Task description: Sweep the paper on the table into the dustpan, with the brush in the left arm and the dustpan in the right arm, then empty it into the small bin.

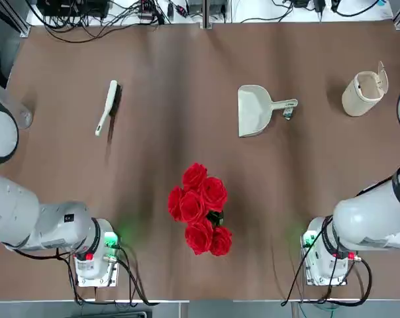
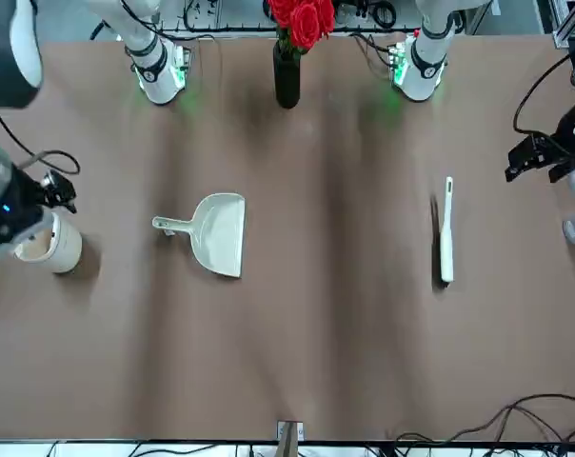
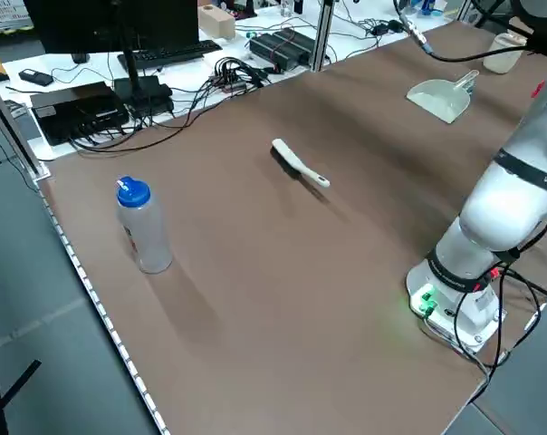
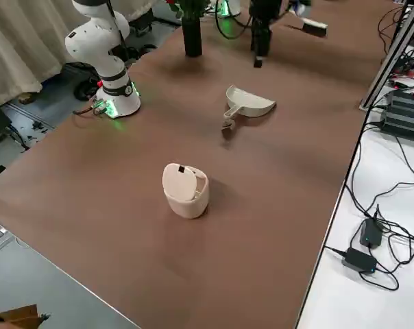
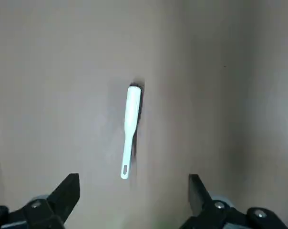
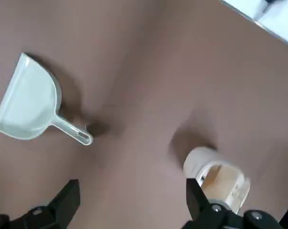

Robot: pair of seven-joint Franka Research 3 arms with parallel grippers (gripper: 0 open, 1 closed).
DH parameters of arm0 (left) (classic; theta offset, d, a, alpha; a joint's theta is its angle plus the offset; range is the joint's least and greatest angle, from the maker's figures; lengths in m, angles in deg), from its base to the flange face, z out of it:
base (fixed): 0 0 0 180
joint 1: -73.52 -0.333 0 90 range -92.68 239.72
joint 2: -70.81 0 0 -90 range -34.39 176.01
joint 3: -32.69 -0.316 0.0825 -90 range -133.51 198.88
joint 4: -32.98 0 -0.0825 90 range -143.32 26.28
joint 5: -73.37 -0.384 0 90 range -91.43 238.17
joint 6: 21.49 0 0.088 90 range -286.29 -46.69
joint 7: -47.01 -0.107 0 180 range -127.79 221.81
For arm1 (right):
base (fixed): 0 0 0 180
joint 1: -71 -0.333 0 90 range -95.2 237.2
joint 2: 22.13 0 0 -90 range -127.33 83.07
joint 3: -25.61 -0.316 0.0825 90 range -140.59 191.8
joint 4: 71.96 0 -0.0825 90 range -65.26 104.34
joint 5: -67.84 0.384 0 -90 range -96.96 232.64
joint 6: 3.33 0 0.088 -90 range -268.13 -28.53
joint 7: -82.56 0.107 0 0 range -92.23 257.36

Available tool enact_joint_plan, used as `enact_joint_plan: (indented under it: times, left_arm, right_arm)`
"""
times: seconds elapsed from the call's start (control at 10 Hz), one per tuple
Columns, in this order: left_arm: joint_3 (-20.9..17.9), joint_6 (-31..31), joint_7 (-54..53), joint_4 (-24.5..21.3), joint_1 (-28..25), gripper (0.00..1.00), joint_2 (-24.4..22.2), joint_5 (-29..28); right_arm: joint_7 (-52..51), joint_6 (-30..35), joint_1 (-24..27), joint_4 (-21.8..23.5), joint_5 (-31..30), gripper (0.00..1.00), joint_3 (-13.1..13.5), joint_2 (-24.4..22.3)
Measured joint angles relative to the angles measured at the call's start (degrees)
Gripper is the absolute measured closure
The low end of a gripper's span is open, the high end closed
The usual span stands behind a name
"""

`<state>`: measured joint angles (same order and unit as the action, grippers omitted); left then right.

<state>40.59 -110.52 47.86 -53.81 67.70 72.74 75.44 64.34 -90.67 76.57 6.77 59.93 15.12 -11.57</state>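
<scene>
lying untouched on the desk point(image 1: 187, 66): brush point(image 1: 107, 107) at left, dustpan point(image 1: 254, 110) beside the small bin point(image 1: 363, 93). left gripper point(image 5: 133, 196) and right gripper point(image 6: 129, 200) hover open; each should centre on its handle before closing. paper not visible.

Six views set around one table point(image 1: 187, 59)

The tabletop is seen from overhead, from across, and diagonally from raised points at either side; close downward wrist views are added. The dustpan point(image 1: 254, 110) is shared by the top, front, side and right wrist views.
</scene>
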Motion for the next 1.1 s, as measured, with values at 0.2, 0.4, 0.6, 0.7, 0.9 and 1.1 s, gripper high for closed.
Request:
enact_joint_plan:
  times: [0.2, 0.4, 0.6, 0.7, 0.9, 1.1]
  left_arm:
    - [-0.01, 0.04, 0.11, 0.01, -0.01, 0.0, 0.0, 0.07]
    - [-0.08, 0.08, 0.1, 0.01, -0.09, 0.0, 0.0, 0.07]
    - [-0.32, 0.17, 0.1, 0.01, -0.17, 0.0, 0.01, 0.07]
    - [-0.58, 0.27, 0.1, -0.03, -0.25, 0.0, 0.09, 0.06]
    - [-0.79, 0.32, -0.05, -0.06, -1.05, 0.0, 0.48, 0.06]
    - [-0.72, 0.34, -0.09, -0.06, -1.27, 0.0, 0.57, 0.06]
  right_arm:
    - [6.39, 0.71, -0.87, 2.69, 2.14, 0.01, 2.56, -5.43]
    - [8.02, -2.12, -2.35, 9.42, 4.85, 0.01, 8.19, -11.67]
    - [11.16, -3.7, -3.56, 15.95, 5.06, 0.01, 10.71, -15.97]
    - [12.09, -4.06, -3.75, 17.62, 5.06, 0.0, 10.74, -16.84]
    - [13.46, -4.18, -3.78, 18.57, 5.06, 0.0, 10.89, -17.12]
    - [14.91, -4.17, -3.77, 18.63, 5.06, 0.0, 11.16, -17.12]
